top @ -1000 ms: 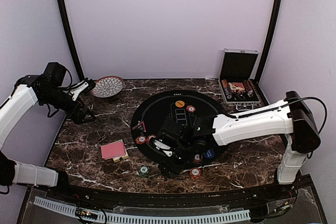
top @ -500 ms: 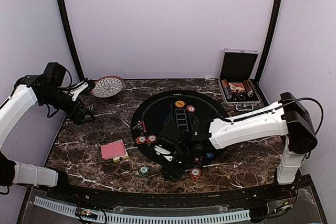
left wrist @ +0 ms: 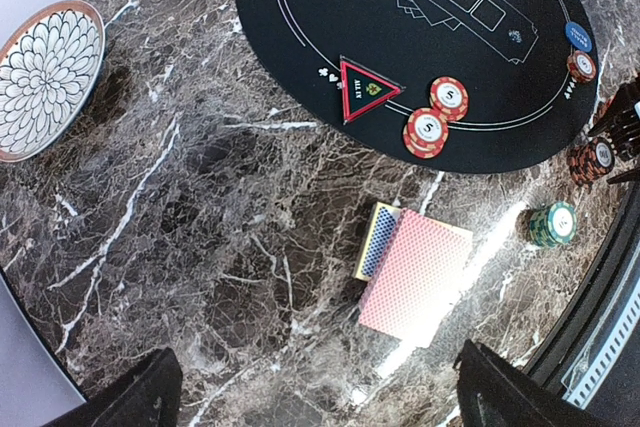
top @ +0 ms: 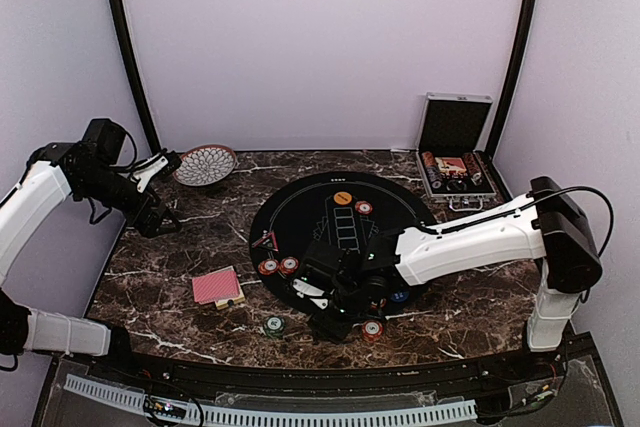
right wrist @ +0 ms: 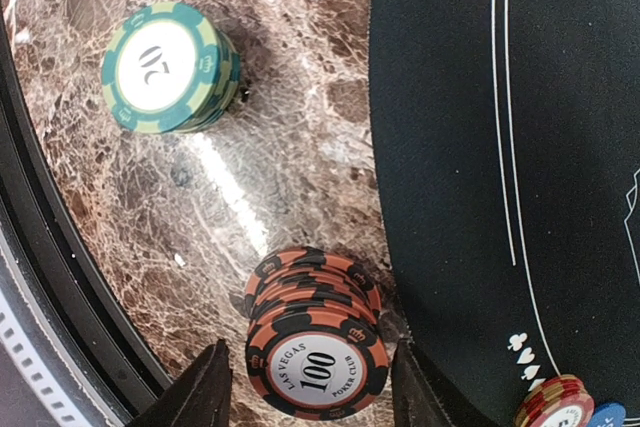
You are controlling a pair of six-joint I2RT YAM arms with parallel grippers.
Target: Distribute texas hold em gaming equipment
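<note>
- Orange chip stack (right wrist: pixel 315 362), top face marked "100", sits on the marble table (right wrist: pixel 280 127) just off the edge of the black felt mat (right wrist: pixel 480 197) in the right wrist view. The right gripper (right wrist: pixel 310 392) straddles it, with one of its fingers (right wrist: pixel 205 392) close on each side. Whether they press the stack cannot be told. The chips are staggered, not squared.
- Judgement: the step in hand is picking up this stack to set it at a player's place. The next move calls for an even closure low on the stack, then a straight lift. A high pinch would likely leave the lower chips behind.
- A green chip stack (right wrist: pixel 168 67) stands left of it, apart, near the table's near rim.
- Left wrist view: the left gripper (left wrist: pixel 320 397) has its fingers (left wrist: pixel 140 402) spread wide with nothing between them. Below lie the red-backed card deck (left wrist: pixel 415 272), a triangular all-in marker (left wrist: pixel 365 90) and two red chip stacks (left wrist: pixel 438 115) on the mat's left rim.
- Top view: the table is dark brown, white-veined and glossy, with the mat at its centre. A patterned bowl (top: pixel 205 164) sits far left and an open silver case (top: pixel 455 127) far right. Pale lilac walls enclose the cell, with black posts at the far corners.
</note>
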